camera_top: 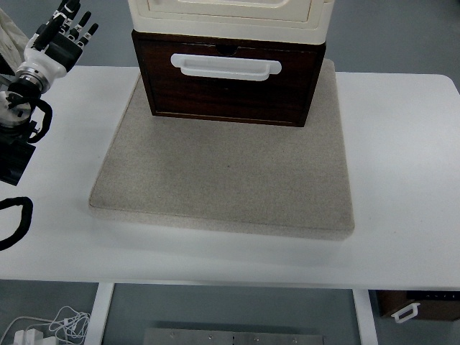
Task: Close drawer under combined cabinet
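Across the white counter (pixel 402 180) lies a square grey mat (pixel 223 180), with bare counter to its left, right and near sides and grey floor beyond. At the mat's far edge stands the combined cabinet (pixel 230 18), a cream upper unit over a dark brown drawer (pixel 228 83). The drawer's front faces near and sits shut under the cream unit; its long axis runs left to right, as does its white handle (pixel 226 67). Most of the mat in front of it is open. At the far left the left robot hand (pixel 61 32) hangs above the counter's corner, fingers spread and holding nothing, well apart from the drawer. Black cables (pixel 14 219) loop at the left edge.
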Controlling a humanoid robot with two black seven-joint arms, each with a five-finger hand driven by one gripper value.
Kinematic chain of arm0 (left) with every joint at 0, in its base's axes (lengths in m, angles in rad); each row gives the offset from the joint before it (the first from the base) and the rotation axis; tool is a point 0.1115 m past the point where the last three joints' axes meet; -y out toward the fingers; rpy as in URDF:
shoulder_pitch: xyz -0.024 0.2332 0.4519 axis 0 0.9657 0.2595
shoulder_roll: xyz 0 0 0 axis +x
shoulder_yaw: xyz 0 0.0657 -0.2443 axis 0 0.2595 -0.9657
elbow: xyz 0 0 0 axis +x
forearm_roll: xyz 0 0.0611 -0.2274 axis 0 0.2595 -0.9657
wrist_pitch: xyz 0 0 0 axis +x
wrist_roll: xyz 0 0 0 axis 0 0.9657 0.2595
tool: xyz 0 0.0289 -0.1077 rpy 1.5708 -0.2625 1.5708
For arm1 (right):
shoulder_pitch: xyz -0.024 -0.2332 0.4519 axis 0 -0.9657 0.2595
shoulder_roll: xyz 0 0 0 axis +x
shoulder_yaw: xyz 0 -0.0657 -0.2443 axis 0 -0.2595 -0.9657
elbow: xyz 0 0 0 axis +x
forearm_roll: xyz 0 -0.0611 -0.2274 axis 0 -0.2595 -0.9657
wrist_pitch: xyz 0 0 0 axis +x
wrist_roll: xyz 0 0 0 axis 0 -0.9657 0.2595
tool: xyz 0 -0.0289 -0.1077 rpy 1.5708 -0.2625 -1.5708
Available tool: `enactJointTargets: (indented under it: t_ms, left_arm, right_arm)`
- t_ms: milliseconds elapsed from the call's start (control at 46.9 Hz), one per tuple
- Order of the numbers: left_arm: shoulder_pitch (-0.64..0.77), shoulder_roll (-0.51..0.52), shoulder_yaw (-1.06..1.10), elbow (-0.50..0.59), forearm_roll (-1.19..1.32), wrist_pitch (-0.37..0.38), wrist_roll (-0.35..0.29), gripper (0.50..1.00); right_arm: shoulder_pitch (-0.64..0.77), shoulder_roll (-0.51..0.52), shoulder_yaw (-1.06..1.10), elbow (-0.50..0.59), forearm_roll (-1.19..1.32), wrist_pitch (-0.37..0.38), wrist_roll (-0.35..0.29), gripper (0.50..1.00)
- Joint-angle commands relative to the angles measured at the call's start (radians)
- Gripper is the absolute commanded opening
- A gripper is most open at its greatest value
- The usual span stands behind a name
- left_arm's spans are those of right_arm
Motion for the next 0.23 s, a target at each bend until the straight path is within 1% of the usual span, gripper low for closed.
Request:
enactJointTargets:
  t_ms: [0, 213]
  left_arm:
    - [-0.001, -0.018, -0.001, 0.000, -0.031, 0.001, -0.007, 1.000]
    - [-0.001, -0.022, -0.001, -0.007, -0.115, 0.001, -0.018, 1.000]
  right_arm:
    - [0.000, 0.000, 0.001, 0.000, 0.000, 0.000, 0.000, 0.952]
    - [0.000, 0.000, 0.001, 0.000, 0.000, 0.000, -0.002, 0.952]
